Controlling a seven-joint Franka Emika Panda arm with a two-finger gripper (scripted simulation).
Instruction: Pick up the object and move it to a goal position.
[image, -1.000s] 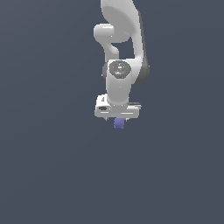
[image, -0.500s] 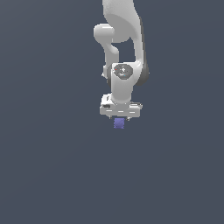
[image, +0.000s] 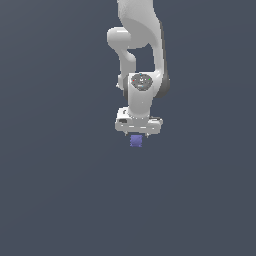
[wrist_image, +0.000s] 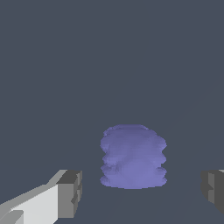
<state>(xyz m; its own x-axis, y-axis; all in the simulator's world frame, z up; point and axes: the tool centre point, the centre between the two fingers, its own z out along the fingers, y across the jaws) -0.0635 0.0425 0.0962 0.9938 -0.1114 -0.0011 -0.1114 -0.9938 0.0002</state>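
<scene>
The object (image: 136, 141) is a tiny blue-purple ridged lump on the plain grey floor, directly under the white hand. In the wrist view the object (wrist_image: 133, 157) lies between the two fingertips, with a gap on each side. My gripper (image: 136, 136) hangs straight down over it. The gripper (wrist_image: 141, 192) is open. One grey finger pad (wrist_image: 70, 192) stands on one side of the object and the other pad (wrist_image: 214, 190) on the opposite side, and neither touches it. The fingers themselves are hard to make out in the exterior view.
The white arm (image: 137, 45) rises above the hand towards the exterior view's top. The ground is a uniform dark grey floor (image: 60, 200). No goal marker or other object shows.
The hand has kept about the same height over the object and the wrist has shifted a little to the exterior view's right. The object has not moved.
</scene>
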